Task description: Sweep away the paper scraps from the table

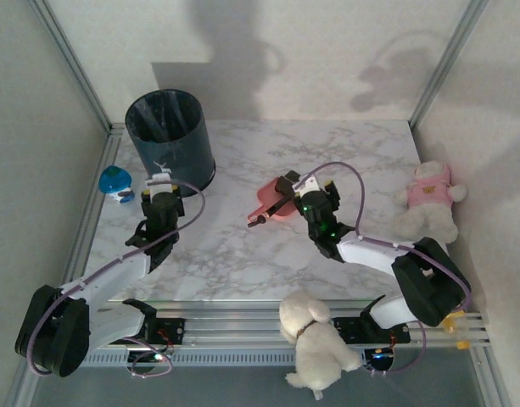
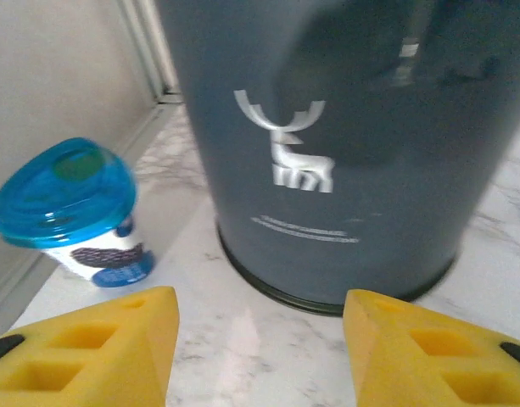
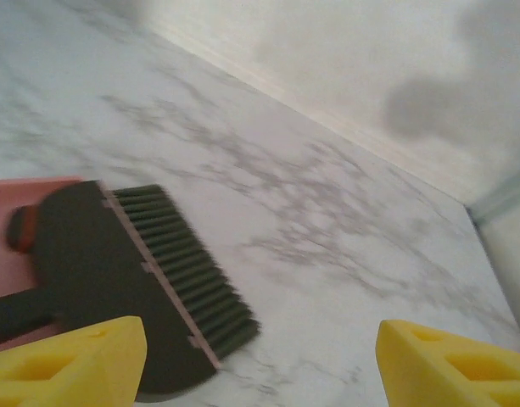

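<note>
No paper scraps show on the marble table (image 1: 234,254). A pink dustpan (image 1: 266,202) lies mid-table with a dark brush (image 3: 132,280) resting on it, bristles toward the bare marble. My right gripper (image 1: 290,192) hovers just beside the dustpan. In the right wrist view that gripper (image 3: 261,339) is open, with the brush head by its left finger and nothing between the fingers. My left gripper (image 1: 161,188) stands in front of the dark bin (image 1: 170,136). Seen from the left wrist, this gripper (image 2: 260,318) is open over bare marble, empty.
The dark bin (image 2: 344,144) with a deer logo stands close ahead of the left gripper. A blue-lidded cup (image 2: 69,212) sits to its left near the rail. A pink-shirted plush (image 1: 429,203) lies at the right edge, a white plush (image 1: 315,339) on the front rail.
</note>
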Controlling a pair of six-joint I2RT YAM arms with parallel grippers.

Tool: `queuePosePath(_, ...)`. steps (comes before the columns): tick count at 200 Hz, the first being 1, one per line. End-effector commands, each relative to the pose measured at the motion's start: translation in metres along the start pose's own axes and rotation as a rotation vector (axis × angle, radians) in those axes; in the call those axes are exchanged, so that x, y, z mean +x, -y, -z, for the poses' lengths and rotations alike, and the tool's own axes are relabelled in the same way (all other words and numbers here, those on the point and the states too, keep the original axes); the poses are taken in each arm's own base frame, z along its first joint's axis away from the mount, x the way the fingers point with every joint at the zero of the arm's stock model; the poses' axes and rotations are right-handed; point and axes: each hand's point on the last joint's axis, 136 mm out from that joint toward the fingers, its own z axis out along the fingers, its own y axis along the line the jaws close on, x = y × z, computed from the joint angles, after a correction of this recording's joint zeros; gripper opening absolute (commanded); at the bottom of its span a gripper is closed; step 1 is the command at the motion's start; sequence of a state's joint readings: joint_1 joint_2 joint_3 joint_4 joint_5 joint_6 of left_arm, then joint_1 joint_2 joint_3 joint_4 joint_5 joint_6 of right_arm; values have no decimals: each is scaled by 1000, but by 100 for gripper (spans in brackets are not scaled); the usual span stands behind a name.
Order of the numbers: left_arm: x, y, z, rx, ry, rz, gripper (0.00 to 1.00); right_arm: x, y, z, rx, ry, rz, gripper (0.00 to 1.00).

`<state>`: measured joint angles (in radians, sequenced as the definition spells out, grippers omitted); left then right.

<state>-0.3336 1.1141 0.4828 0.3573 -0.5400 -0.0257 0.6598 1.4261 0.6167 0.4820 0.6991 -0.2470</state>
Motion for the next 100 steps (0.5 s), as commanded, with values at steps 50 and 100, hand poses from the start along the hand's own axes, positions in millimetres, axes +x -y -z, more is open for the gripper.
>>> queuePosePath(50,3,-40,-14,33,153,172,59,31,72,-2,215,-107,-205,73)
queuePosePath(100,14,-43,-20,120,192,208,69,62,96,-8,222,-167,-299,73)
